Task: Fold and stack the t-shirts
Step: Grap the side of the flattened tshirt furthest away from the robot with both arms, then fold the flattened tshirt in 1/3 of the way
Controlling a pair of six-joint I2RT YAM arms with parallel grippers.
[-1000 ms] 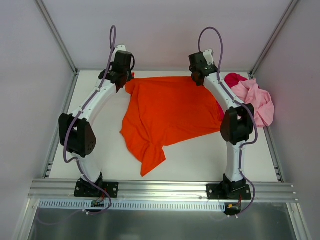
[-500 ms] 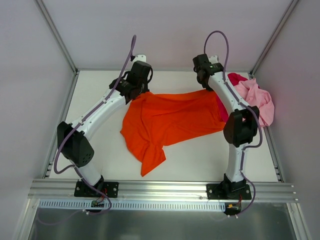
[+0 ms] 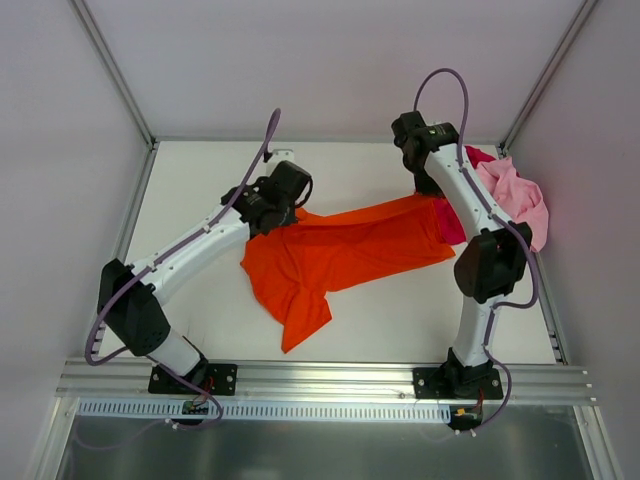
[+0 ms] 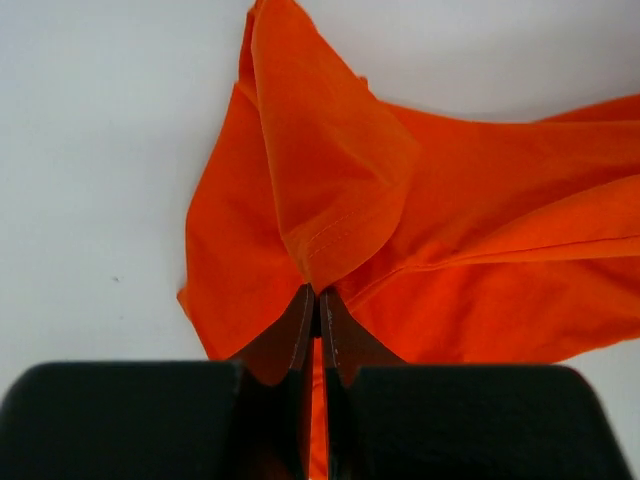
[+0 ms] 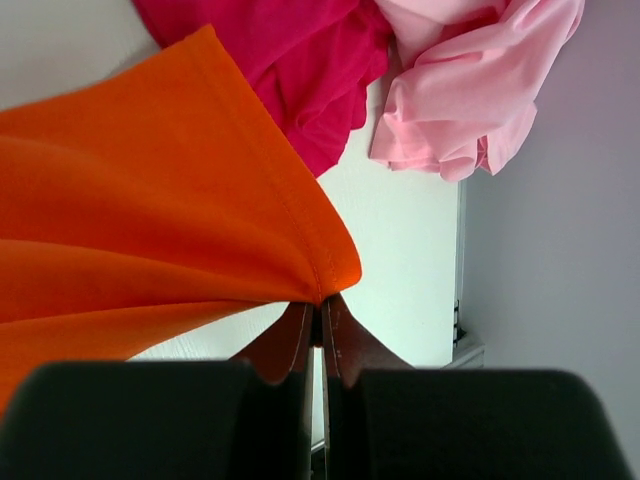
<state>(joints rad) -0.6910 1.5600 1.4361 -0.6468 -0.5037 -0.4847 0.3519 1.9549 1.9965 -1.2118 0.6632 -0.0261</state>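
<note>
The orange t-shirt (image 3: 345, 255) lies across the table's middle, its far edge lifted and folded toward the near side. My left gripper (image 3: 283, 212) is shut on its left far corner (image 4: 330, 215). My right gripper (image 3: 432, 192) is shut on its right far corner (image 5: 180, 200). The pink t-shirt (image 3: 515, 200) is crumpled at the far right, also in the right wrist view (image 5: 470, 90). The crimson t-shirt (image 3: 470, 158) lies bunched beside and partly under it, partly hidden by my right arm, and shows in the right wrist view (image 5: 290, 60).
White enclosure walls stand close on the left, far and right sides. The table's right edge (image 5: 462, 290) runs well to the right of my right gripper. An aluminium rail (image 3: 320, 378) carries the arm bases at the near edge.
Both grippers have moved toward the near side with the orange shirt's far edge, folding it over itself. The shirt's visible spread has become narrower front to back.
</note>
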